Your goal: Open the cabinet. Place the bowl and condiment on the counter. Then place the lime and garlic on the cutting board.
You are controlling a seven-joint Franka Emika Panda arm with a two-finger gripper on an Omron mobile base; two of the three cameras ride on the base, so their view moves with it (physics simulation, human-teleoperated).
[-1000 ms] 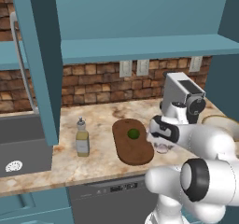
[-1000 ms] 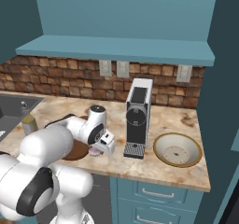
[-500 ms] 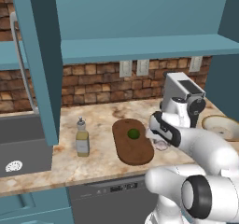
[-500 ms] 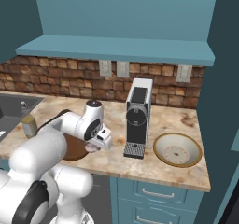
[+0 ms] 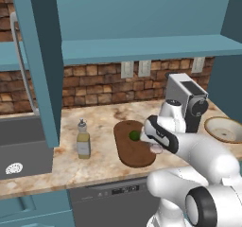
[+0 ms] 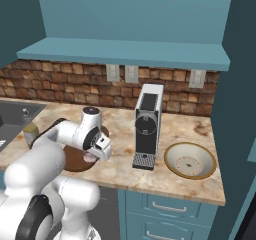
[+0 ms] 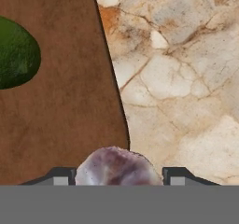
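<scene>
The gripper (image 7: 119, 178) is hanging low over the right edge of the cutting board (image 7: 60, 97), and the garlic (image 7: 116, 167) is sitting right between its two finger tips. Looks like the jaws are closing on the bulb from both sides, though the hand view cuts off the actual contact, so calling it a firm clamp is a bit of a guess. In the left base view the garlic (image 5: 156, 149) is peeking out under the hand, just over the board's (image 5: 133, 143) near right rim.

Handling-wise, the garlic is probably light and fairly firm, but it's lumpy and papery, so it could roll or slip if it's pinched off-centre. Grabbing across the widest part of the bulb seems the safe bet, and the drop needs to be low so it isn't bouncing off the wood onto the counter (image 7: 186, 78).

Looks: it's a small pale bulb, whitish-pink with purple-grey streaks, bumpy outline. The lime (image 7: 16, 52) is already lying on the board, dark green and round, well apart from the garlic. Over in the base views the condiment (image 5: 83, 139) is standing upright on the counter left of the board, and the bowl (image 6: 190, 160) is sitting right of the coffee machine (image 6: 148, 125).
</scene>
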